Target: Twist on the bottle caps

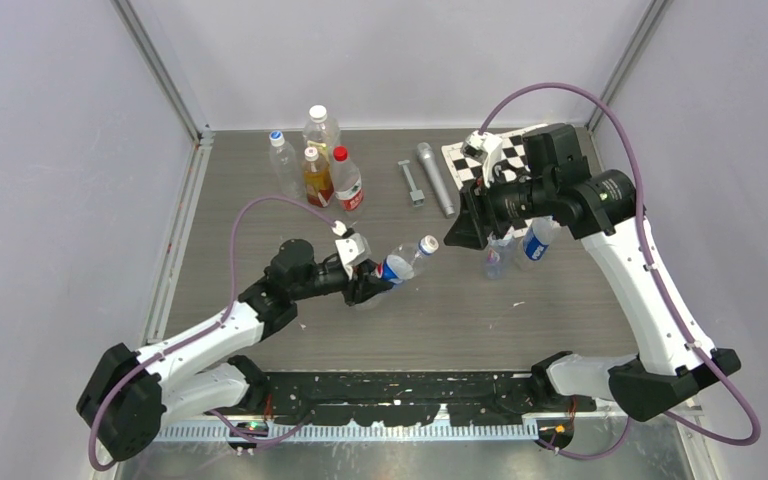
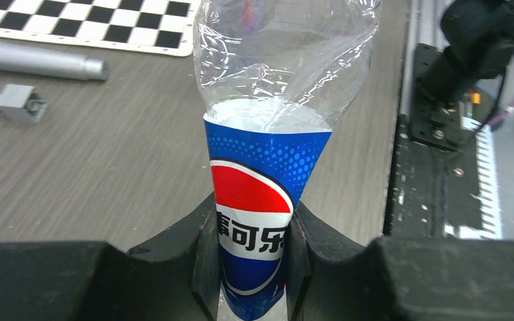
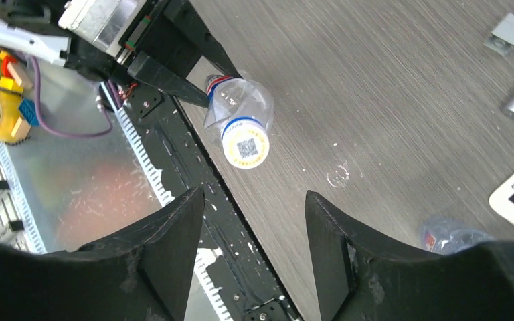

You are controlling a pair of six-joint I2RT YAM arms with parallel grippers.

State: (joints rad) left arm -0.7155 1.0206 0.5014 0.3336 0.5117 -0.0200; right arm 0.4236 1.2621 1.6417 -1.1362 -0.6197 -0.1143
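Note:
My left gripper [image 2: 252,227] is shut on the label of a Pepsi-style bottle [image 2: 261,167], which it holds tilted above the table [image 1: 400,262]. A white cap with a printed code [image 3: 246,146] sits on that bottle's neck [image 1: 428,243]. My right gripper [image 3: 254,195] is open and empty, a short way off the cap along the bottle's axis [image 1: 452,237]. Under the right arm stand a nearly plain small bottle [image 1: 496,260] and a blue-labelled bottle [image 1: 536,242]. I cannot tell whether either of them is capped.
At the back left stand a blue-capped clear bottle [image 1: 282,160], a white-capped clear bottle [image 1: 320,125], an amber-liquid bottle [image 1: 317,175] and a red-capped bottle [image 1: 347,182]. A metal cylinder [image 1: 437,178], a small metal tool [image 1: 411,182] and a checkerboard [image 1: 470,158] lie at the back.

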